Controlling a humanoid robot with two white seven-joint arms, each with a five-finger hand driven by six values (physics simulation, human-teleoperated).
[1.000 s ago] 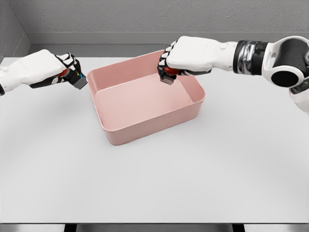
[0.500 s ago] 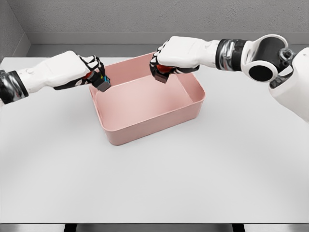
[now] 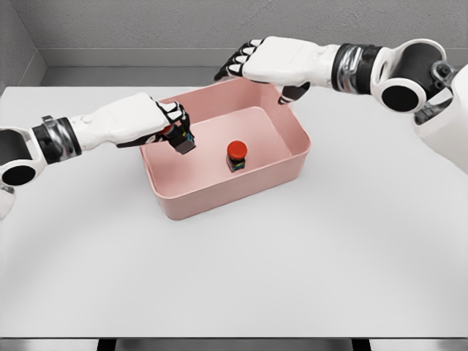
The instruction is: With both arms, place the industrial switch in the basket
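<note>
A pink basket (image 3: 292, 162) sits on the white table, back of centre. Inside it stands an industrial switch (image 3: 236, 156), a dark box with a red button on top, free of either hand. My right hand (image 3: 257, 64) hovers above the basket's far rim with its fingers spread, holding nothing. My left hand (image 3: 170, 126) is over the basket's left side, curled around a second dark switch (image 3: 181, 140) that hangs just above the basket floor.
The white table (image 3: 234, 270) stretches wide in front of the basket. A grey wall runs behind the table's far edge.
The right hand let go of its switch, which dropped into the basket, and the hand rose with fingers spread. The left hand carried its switch rightward over the basket's left rim.
</note>
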